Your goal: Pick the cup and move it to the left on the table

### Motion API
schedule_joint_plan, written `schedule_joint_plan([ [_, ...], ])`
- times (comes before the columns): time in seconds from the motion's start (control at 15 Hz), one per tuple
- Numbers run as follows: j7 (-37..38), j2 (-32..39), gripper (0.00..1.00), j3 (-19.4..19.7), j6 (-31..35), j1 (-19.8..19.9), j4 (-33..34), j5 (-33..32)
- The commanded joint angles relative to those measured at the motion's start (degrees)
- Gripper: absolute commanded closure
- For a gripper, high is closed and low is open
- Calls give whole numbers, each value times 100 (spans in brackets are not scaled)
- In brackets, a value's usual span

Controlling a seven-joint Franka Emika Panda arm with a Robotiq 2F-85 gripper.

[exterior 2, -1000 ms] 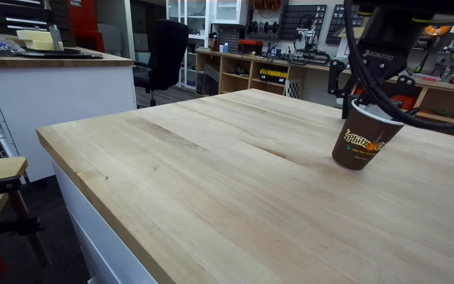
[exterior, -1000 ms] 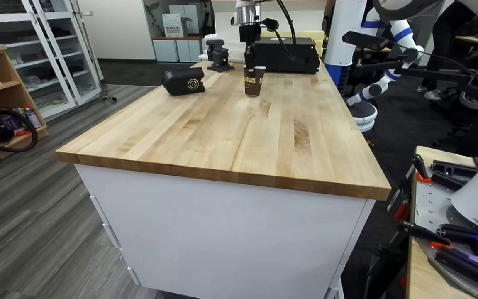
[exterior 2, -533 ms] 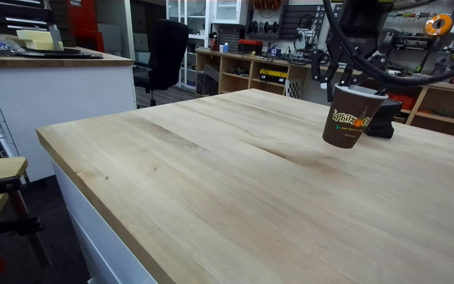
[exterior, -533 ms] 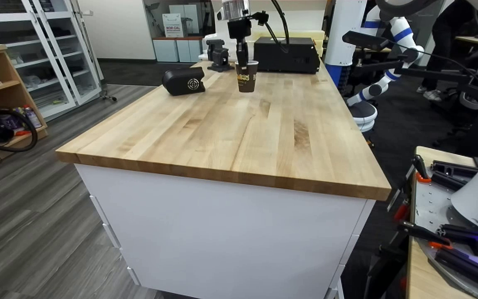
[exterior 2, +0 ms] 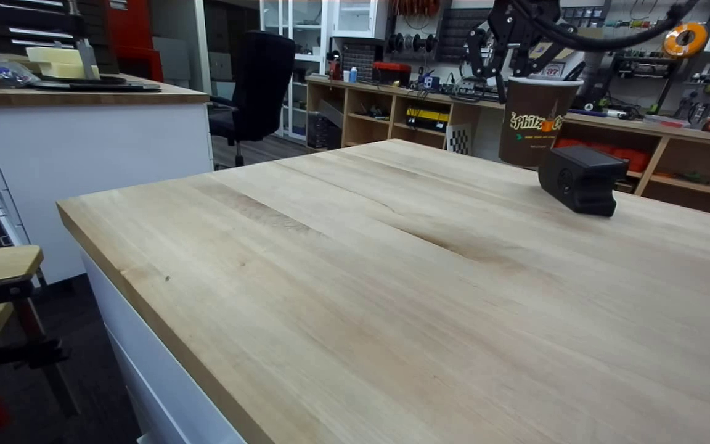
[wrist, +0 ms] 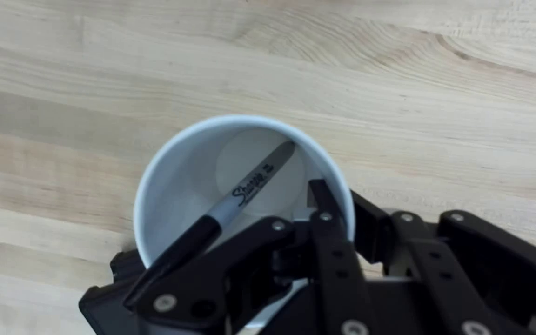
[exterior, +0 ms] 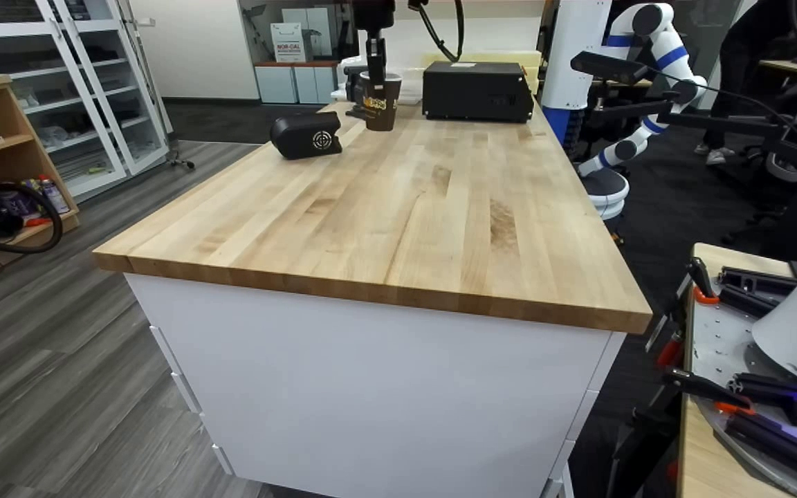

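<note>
The dark brown cup with yellowish lettering hangs in my gripper above the far part of the wooden table. In an exterior view the cup is nearly upright, raised off the table, under the gripper. In the wrist view I look into the cup's white inside. A grey and black marker leans in it. My gripper is shut on the cup's wall: one finger is inside, the other outside. The cup's underside is hidden.
A black moulded case lies on the table near the cup; it also shows in an exterior view and partly in the wrist view. A black box-like device stands at the table's far end. A dark vise-like object is behind the cup.
My gripper has lifted the cup and carried it left and up in both exterior views. The cup has gone from tilted to nearly upright. The black case has come into clear sight beside it in one exterior view.
</note>
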State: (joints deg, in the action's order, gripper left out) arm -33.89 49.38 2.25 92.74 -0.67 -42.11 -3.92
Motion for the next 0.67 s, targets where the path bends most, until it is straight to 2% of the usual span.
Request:
schedule_joint_plan([
  [0.0,-70,-374,98,-177,431,-100,-693,106],
  [0.4,164,-515,98,-429,980,-379,-1533,86],
  [0.6,522,-644,98,-478,1195,-621,-2088,64],
])
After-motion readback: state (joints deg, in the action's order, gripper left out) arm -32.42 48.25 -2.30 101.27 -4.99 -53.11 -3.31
